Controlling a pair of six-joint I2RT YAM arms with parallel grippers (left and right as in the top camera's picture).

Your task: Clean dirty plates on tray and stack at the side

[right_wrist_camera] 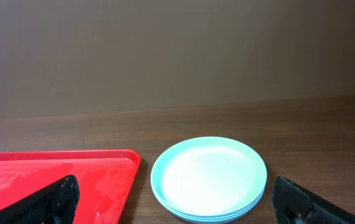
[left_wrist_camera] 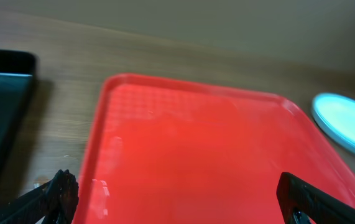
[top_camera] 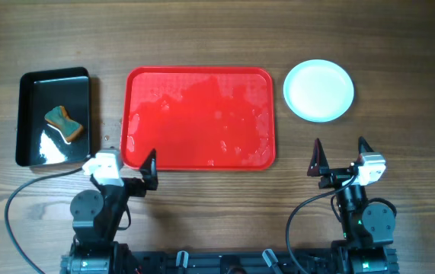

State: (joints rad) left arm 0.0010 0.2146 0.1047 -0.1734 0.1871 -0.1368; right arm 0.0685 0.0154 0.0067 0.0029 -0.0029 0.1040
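Round plates (right_wrist_camera: 208, 177): stacked rims shown only at right wrist; sponge (top_camera: 65, 124) in black tray (top_camera: 27, 114) shown clearly only overhead. Glossy red tray (top_camera: 137, 84). Left gripper (top_camera: 122, 164), right gripper (top_camera: 340, 152) spread wide, empty.

The large tray (top_camera: 200, 118) lies in the middle of the table (top_camera: 202, 38). To its right, a little apart, the plates (top_camera: 318, 90) sit in one stack on the table. To its left stands a small tray (top_camera: 25, 114) — a sponge (top_camera: 64, 124) lies in it. The left gripper (top_camera: 123, 166) is at the large tray's near left corner, and the right gripper (top_camera: 340, 156) is in front of the plates.
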